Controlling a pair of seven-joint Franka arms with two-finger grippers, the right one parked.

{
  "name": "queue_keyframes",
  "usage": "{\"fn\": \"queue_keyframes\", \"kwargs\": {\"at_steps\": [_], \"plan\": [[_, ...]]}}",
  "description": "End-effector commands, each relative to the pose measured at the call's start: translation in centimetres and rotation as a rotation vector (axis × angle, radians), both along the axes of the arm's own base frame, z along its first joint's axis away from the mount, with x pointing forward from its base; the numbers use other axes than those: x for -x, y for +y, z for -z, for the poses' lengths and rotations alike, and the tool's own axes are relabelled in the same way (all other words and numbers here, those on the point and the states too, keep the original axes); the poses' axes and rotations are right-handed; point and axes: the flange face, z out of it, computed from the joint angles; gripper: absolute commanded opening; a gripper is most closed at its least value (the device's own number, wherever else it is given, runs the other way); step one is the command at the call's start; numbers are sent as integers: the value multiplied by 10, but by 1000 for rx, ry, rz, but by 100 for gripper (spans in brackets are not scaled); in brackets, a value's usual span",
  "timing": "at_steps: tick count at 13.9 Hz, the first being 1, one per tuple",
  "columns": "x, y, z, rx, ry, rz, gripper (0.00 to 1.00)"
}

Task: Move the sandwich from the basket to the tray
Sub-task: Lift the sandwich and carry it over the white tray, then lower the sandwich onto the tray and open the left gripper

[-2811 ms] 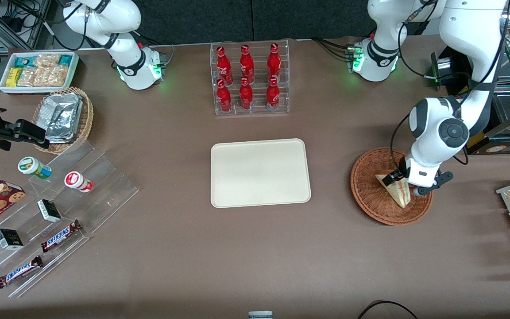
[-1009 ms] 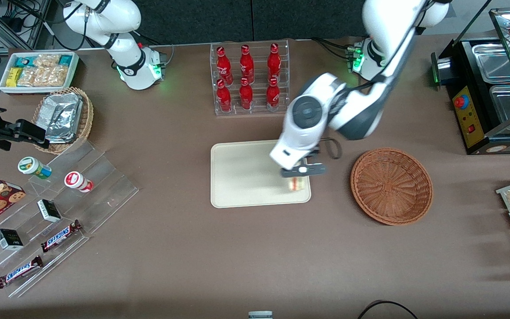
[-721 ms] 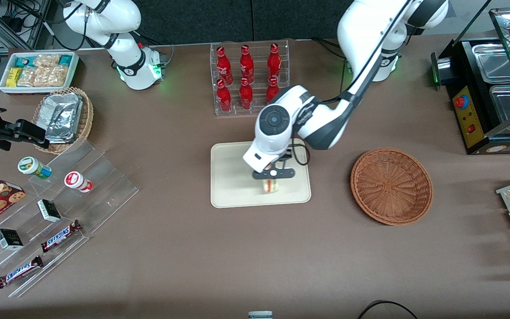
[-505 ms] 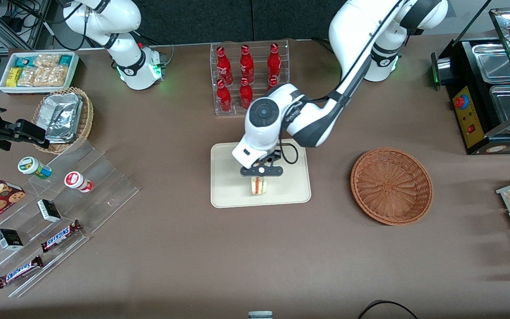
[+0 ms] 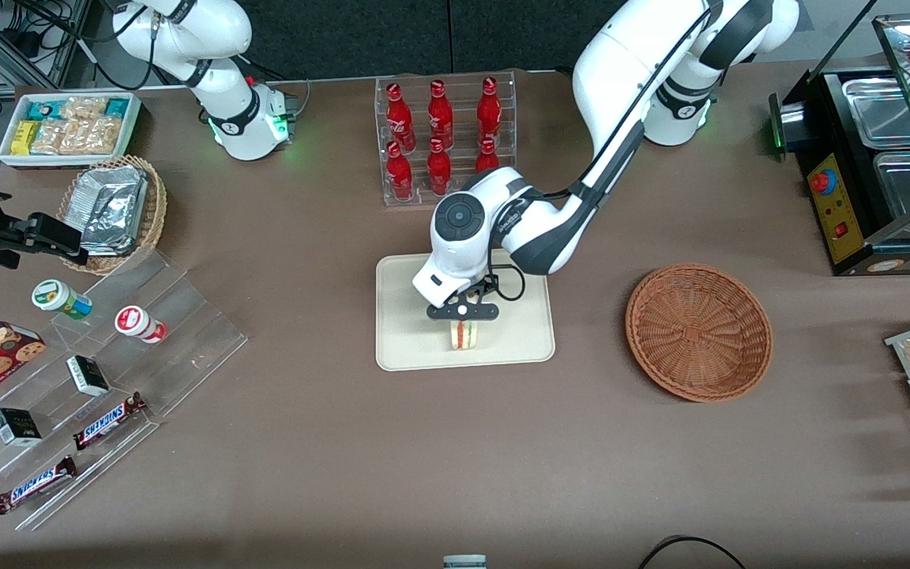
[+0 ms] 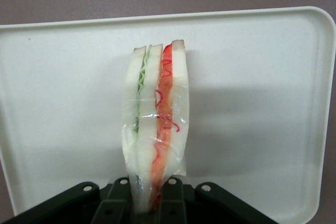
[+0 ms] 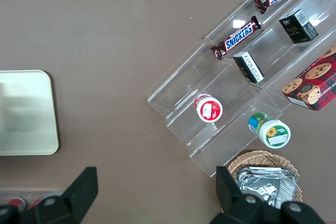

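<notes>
Since a moment ago I have carried my pincer (image 5: 462, 313) a long way toward the parked arm's end of the table, and it now hangs over the part of the flat rectangular cream-coloured tray (image 5: 407, 316) that lies closest to the front camera. The round reddish-brown woven wicker basket (image 5: 698, 332) where I picked up my load sits well apart from my pincer, toward my own end of the table, with nothing in it.

My pincer is clamped on the small triangular wedge of white bread with red and green filling, the sandwich (image 5: 464, 335), which hangs just below my fingers over the tray. In my wrist view the sandwich (image 6: 155, 135) stands on edge in a clear wrap, its cut edge showing green filling on one side and red on the other, with its narrow end pinched between my two dark fingers (image 6: 122, 203). The tray's cream surface (image 6: 262, 108) spreads all around the wedge, and the sandwich casts a shadow on it; I cannot tell whether the sandwich touches the tray.

Farther from the front camera than my pincer stands a clear plastic rack of red bottles (image 5: 445, 138).
</notes>
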Motion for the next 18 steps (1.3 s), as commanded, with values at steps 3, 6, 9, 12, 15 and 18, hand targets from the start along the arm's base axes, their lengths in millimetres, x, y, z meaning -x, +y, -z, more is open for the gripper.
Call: {"fn": "queue_keyframes", "kwargs": {"at_steps": [3, 6, 9, 12, 15, 18], "plan": [[5, -13, 17, -12, -14, 9, 0], [7, -12, 20, -32, -29, 31, 71], [8, -10, 16, -51, -18, 30, 99], [1, 1, -26, -70, -7, 2, 99], [-16, 37, -91, -106, -2, -108, 99], [-32, 87, -155, -123, 9, -199, 99]]}}
